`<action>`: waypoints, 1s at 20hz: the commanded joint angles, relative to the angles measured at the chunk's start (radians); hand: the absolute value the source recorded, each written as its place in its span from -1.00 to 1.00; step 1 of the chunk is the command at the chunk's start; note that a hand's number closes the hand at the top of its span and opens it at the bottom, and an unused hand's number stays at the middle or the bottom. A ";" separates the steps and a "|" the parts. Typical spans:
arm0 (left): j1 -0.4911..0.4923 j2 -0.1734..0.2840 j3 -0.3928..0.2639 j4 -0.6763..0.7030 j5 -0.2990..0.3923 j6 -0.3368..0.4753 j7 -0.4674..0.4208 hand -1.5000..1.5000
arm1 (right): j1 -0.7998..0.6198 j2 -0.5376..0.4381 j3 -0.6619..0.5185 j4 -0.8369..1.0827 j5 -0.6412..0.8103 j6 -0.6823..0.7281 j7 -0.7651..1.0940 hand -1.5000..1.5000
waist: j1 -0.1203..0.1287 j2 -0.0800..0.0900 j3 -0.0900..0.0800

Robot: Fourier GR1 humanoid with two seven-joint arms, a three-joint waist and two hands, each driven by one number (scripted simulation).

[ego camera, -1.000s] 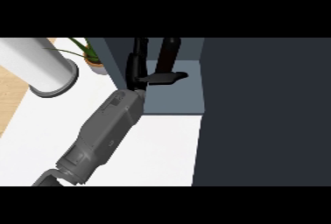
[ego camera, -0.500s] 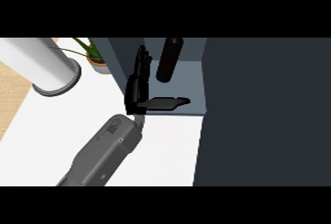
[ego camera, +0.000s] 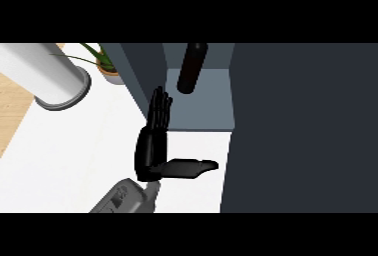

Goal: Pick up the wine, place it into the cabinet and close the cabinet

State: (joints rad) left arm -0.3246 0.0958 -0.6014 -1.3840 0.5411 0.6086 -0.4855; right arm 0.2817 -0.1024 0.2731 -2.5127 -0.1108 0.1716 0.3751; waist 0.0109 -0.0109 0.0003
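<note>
Glass, so likely heavy, slick and breakable, the wine (ego camera: 192,67) stands inside the cabinet (ego camera: 203,102), while the left hand (ego camera: 156,145) is empty, fingers straight.

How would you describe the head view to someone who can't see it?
A dark wine bottle stands inside an open grey cabinet, and one black robot hand, fingers straight, hangs just outside over a white counter. A dark door fills the right side; a white cylinder and a potted plant stand at upper left.
</note>
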 commanded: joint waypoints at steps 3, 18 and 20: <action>0.182 0.075 -0.085 -0.267 -0.061 0.065 0.031 -1.00 | -0.013 -0.028 -0.007 -0.203 -0.092 -0.022 0.151 -1.00 | 0.001 0.004 0.000; 0.463 0.309 -0.006 -0.499 -0.030 -0.033 -0.023 -1.00 | 0.044 -0.125 0.397 -0.193 -0.003 0.173 0.151 1.00 | -0.003 0.002 -0.003; 0.521 0.350 0.017 -0.530 -0.003 -0.073 -0.039 -1.00 | 0.012 -0.129 0.401 -0.183 -0.009 0.178 0.165 1.00 | 0.006 0.002 -0.004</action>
State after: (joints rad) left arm 0.1254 0.3867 -0.6156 -1.8589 0.5112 0.5763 -0.5149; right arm 0.3117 -0.2505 0.4886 -2.5149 -0.1184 0.3596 0.4240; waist 0.0106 -0.0080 -0.0025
